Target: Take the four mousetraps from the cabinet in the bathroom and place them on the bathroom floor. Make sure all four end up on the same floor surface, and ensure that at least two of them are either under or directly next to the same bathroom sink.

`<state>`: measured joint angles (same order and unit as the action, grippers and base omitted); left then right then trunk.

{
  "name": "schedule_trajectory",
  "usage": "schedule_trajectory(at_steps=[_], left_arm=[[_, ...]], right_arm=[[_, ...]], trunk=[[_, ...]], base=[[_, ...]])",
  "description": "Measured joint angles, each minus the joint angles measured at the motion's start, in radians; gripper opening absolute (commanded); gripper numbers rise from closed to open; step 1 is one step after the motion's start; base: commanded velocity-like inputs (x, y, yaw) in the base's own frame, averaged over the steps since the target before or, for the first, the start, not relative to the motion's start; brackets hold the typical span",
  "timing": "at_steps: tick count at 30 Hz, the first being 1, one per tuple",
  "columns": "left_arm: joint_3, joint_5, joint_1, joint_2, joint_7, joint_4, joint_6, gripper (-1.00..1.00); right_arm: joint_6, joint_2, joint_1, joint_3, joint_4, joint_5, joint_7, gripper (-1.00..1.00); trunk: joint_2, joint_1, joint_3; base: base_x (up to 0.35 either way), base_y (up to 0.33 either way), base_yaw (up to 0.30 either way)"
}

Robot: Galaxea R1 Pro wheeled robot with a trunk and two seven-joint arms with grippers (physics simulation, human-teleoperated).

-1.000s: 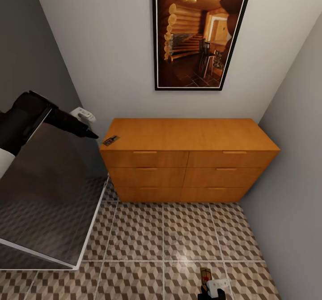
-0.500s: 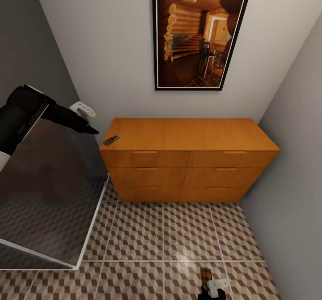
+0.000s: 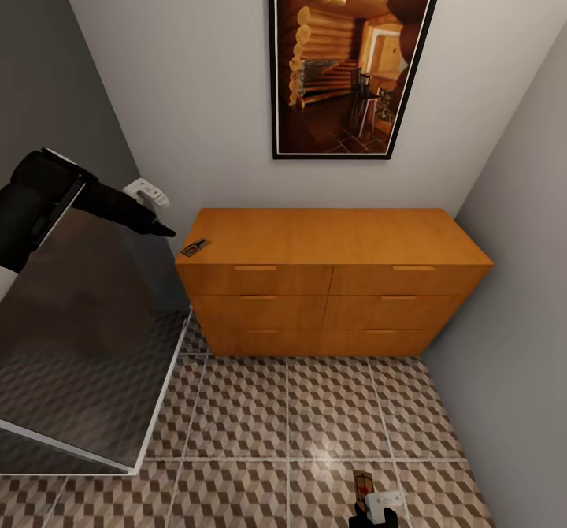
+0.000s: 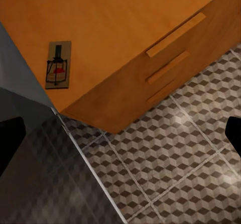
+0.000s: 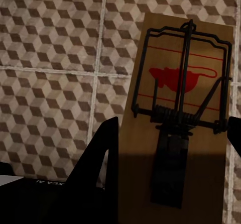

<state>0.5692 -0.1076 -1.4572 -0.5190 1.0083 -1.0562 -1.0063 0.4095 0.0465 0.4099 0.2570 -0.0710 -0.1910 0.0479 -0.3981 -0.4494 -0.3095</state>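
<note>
The cabinet (image 3: 331,276) stands against the back wall with all its drawers closed. One mousetrap (image 3: 195,247) lies on the left front corner of its top, seen up close in the left wrist view as mousetrap (image 4: 58,65) on the cabinet (image 4: 130,28). My left gripper (image 3: 161,224) hangs open in the air left of that corner, a short way from the trap, its dark fingers (image 4: 9,142) spread wide. Low at the near edge, my right gripper (image 3: 370,506) is shut on a second mousetrap (image 3: 362,482), which shows as mousetrap (image 5: 201,48) over the bathroom floor (image 5: 50,43).
A tilted glass shower panel (image 3: 79,339) with a white frame stands below my left arm. A framed picture (image 3: 354,55) hangs above the cabinet. A grey wall (image 3: 520,291) closes the right side. Cube-patterned bathroom floor (image 3: 315,410) stretches in front of the cabinet.
My left arm rose a little and drew back to the left, away from the cabinet corner, then held still. The right gripper and both traps stayed put.
</note>
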Motion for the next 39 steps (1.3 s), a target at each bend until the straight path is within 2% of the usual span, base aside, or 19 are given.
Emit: schedule_trajectory(at_steps=[18,33,39], left_arm=[[0.004,-0.001,0.0,0.0,0.0,0.008,0.0,1.0],[0.006,-0.002,0.0,0.0,-0.001,0.011,0.003,1.0],[0.006,-0.002,0.0,0.0,-0.001,0.011,0.003,1.0]], right_arm=[[0.0,0.0,0.0,0.0,0.0,0.0,0.0,-1.0],[0.0,0.001,0.0,0.0,0.0,0.0,0.001,-1.0],[0.0,0.002,0.0,0.0,0.0,0.0,0.001,-1.0]], trunk=[[0.0,0.0,0.0],[0.0,0.001,0.0],[0.0,0.0,0.0]], base=[[0.008,0.0,0.0],[0.271,-0.053,0.0],[0.107,-0.017,0.0]])
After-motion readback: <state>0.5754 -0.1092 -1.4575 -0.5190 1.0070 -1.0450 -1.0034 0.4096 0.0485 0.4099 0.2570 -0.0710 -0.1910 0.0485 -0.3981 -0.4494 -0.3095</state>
